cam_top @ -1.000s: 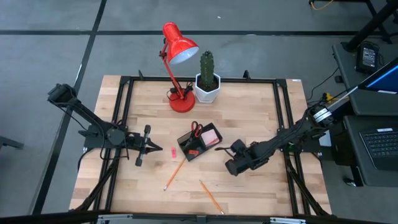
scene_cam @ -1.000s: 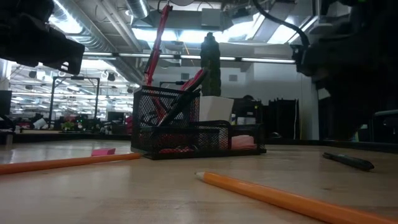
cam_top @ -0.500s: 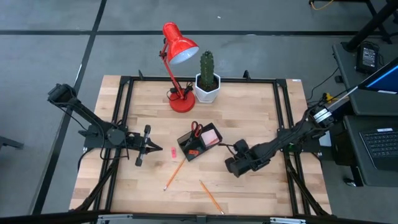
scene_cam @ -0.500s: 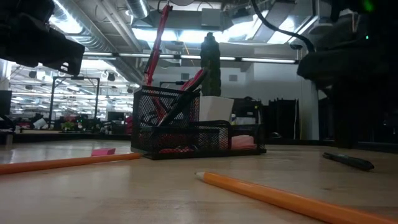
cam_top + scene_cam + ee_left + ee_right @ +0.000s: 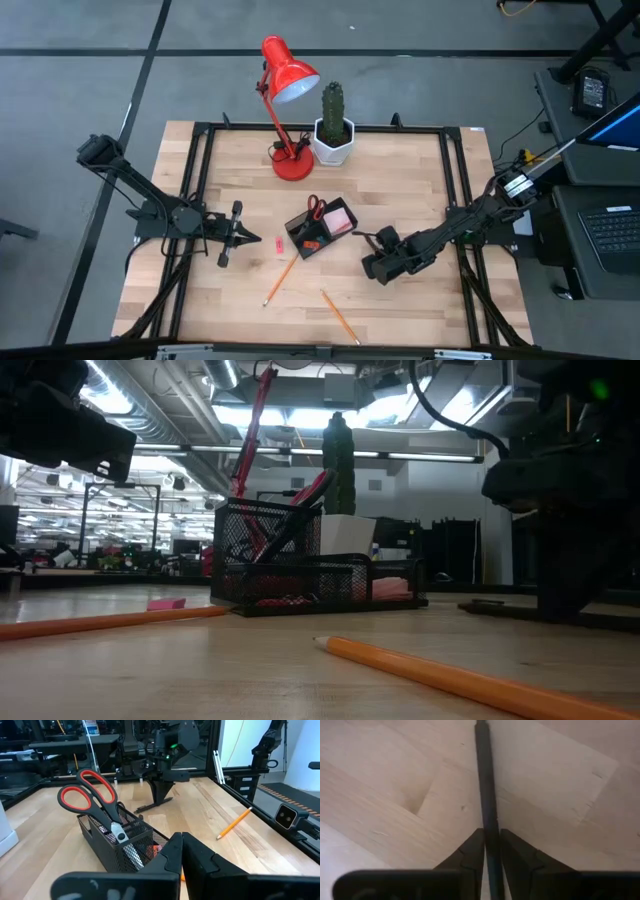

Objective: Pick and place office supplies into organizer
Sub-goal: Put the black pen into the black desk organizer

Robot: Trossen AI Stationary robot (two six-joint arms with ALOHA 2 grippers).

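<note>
The black pen (image 5: 485, 780) lies flat on the wood right of the black mesh organizer (image 5: 320, 228). My right gripper (image 5: 490, 837) points steeply down over the pen with one finger on each side of its shaft, open by a narrow gap. The same gripper (image 5: 570, 595) reaches the tabletop in the low view. Red-handled scissors (image 5: 92, 795) stand in the organizer, handles up, beside a pink sticky-note pad (image 5: 340, 218). Two orange pencils (image 5: 282, 278) (image 5: 340, 316) and a small pink piece (image 5: 279, 243) lie on the table. My left gripper (image 5: 258, 240) waits shut, left of the organizer. My right gripper comes from above, pointing down, with its fingers (image 5: 470, 847) close against either side of the pen's shaft (image 5: 488, 815), lying across the pen. The pen rests on the table. I cannot tell whether the fingers touch it.
A red desk lamp (image 5: 285, 90) and a cactus in a white pot (image 5: 333, 130) stand at the table's far middle. A black frame rail (image 5: 452, 190) runs round the tabletop. Bare wood lies between the organizer and the near edge, apart from the pencils.
My right gripper has come down onto the pen until its fingers reach the table, and its wrist has rolled a little on the way. The pen, which lay uncovered in the low view before, now has the gripper standing over it.
</note>
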